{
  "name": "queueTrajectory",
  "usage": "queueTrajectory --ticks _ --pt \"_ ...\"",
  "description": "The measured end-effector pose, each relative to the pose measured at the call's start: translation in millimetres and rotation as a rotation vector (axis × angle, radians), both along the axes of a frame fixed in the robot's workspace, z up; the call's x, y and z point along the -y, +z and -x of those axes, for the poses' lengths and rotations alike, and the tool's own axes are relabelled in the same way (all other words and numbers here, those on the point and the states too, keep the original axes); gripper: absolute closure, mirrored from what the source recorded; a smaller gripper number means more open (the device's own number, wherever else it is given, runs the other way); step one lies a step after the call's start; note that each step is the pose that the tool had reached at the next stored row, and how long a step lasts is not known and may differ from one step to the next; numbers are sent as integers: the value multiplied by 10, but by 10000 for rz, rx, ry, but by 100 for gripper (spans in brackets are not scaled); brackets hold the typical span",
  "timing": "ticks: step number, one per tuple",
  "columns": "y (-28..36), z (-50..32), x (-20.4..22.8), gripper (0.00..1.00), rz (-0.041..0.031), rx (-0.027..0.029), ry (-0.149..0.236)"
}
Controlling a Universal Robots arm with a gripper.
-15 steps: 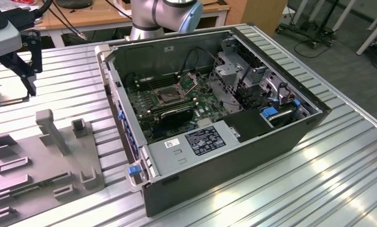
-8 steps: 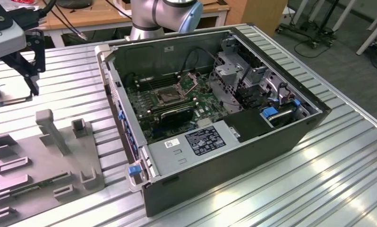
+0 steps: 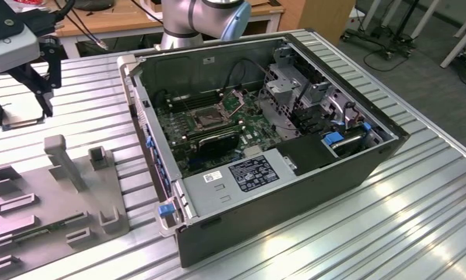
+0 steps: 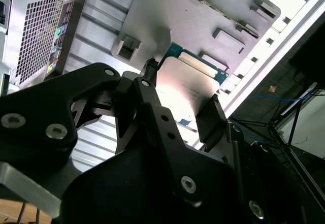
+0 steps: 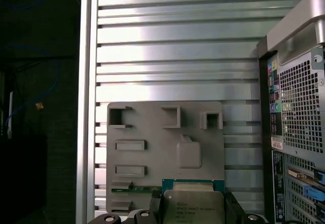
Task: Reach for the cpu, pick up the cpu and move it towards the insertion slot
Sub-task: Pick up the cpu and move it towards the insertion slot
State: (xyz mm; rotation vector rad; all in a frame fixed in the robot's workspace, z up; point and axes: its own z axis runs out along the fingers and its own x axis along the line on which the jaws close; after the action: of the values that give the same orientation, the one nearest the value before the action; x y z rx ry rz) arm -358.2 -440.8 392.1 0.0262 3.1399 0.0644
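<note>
The gripper [image 3: 20,114] is clenched on the cpu [image 4: 190,82], which it holds flat by two opposite edges. The grey fixture plate [image 5: 162,132] lies near the gripper, lower down. The insertion slot [image 3: 204,118] sits well apart from the gripper, inside the open computer case [image 3: 295,169].

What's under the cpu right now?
In the first wrist view, the grey fixture plate on the ribbed table lies below the cpu, which the gripper holds. Whatever sits directly behind the chip is covered.
</note>
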Motion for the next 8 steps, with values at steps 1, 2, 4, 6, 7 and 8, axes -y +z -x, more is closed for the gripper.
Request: queueTrajectory --ticks 1,2,4,6,7,8 --pt "0 -9 0 45 0 0 0" --pt "0 -18 0 45 -1 1 -1" --pt "0 -36 0 45 0 0 0" --pt "0 -54 0 45 0 0 0" --pt "0 -62 0 45 -1 1 0" --pt "-1 -71 0 45 -1 1 0"
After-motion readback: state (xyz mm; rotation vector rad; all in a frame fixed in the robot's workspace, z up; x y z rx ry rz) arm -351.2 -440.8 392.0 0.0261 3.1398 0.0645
